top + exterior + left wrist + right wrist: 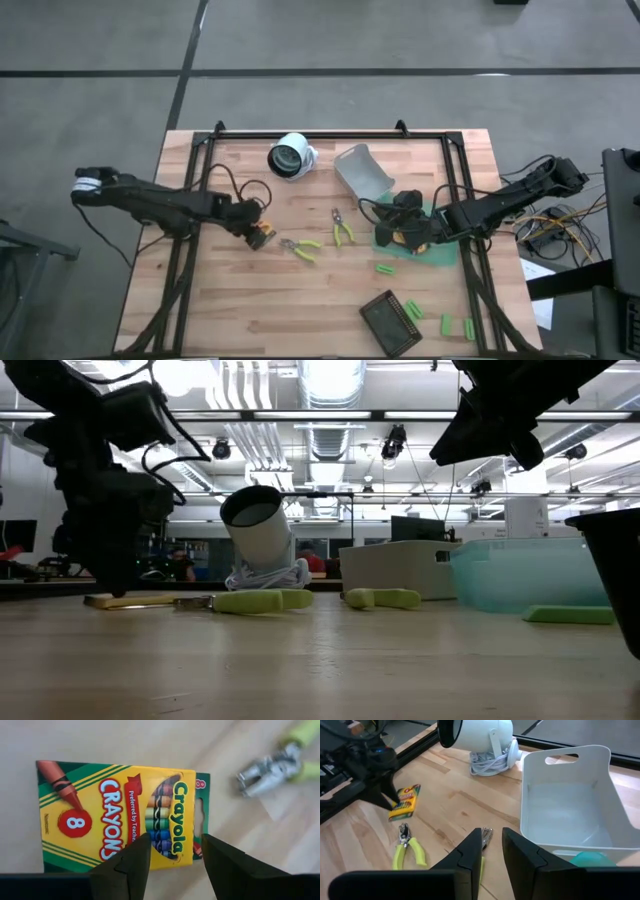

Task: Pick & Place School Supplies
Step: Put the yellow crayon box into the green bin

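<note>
Table (250, 300) boards are pale wood, and a black frame runs around them. Two dark arms reach over the table, one from its left edge and one from its right edge.

Next in size come the bins. A grey bin (362, 172) stands upright near the far edge, and a green bin (440, 250) sits just in front of it, toward the right edge. A white lamp (290, 156) lies near the far edge, about the middle, with its cord bunched beside it. A dark tray (388, 318) sits near the front edge, right of the middle.

The left pincer (258, 232) hangs low over a yellow crayon pack (117, 815) that lies flat on the table, left of the middle. Its fingers (132, 865) are spread apart, one on each side of the pack's edge, and they do not squeeze it.

The right pincer (405, 228) hangs over the green bin. Its fingers (470, 852) stand a little apart with nothing between them.

Two yellow-handled tools (300, 248) lie in the middle of the table, one (343, 228) a bit nearer the grey bin.

Tiny green blocks (385, 268) lie between the green bin and the front edge, and more (447, 324) sit beside the tray.
</note>
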`<action>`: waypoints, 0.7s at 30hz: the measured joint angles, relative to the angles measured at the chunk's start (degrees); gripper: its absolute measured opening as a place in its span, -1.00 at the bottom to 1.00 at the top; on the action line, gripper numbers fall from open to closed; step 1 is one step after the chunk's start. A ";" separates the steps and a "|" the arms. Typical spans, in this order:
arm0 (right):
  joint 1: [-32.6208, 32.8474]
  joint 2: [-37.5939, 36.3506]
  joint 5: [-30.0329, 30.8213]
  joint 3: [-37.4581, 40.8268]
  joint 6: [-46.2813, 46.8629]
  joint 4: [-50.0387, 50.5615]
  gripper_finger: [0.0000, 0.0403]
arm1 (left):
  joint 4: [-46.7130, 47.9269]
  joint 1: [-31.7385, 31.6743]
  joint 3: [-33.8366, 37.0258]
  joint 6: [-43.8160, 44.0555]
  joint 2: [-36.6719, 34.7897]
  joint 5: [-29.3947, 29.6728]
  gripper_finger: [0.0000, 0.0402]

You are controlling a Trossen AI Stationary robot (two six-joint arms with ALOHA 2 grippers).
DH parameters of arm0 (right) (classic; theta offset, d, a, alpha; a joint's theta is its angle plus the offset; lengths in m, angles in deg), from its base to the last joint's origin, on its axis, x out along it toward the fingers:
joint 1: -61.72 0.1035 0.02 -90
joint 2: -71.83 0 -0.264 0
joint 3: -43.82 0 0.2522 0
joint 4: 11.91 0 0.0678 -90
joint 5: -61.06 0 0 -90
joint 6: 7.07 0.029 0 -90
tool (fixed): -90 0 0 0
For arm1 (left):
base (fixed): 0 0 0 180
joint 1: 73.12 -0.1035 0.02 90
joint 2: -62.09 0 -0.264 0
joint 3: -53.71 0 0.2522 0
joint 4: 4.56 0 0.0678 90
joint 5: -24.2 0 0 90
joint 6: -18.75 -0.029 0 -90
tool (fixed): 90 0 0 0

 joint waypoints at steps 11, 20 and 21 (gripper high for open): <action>0.04 0.00 -0.21 0.02 -0.04 0.00 -0.69 | -7.11 14.39 0.06 0.28 1.61 -0.15 -0.10; 0.04 0.00 -0.22 0.02 -0.04 -0.02 -0.69 | -10.36 15.53 -3.18 9.62 6.57 0.21 -0.10; 0.04 0.00 -0.22 0.02 -0.04 -0.02 -0.69 | -9.26 15.11 -3.86 9.60 6.37 0.52 -0.10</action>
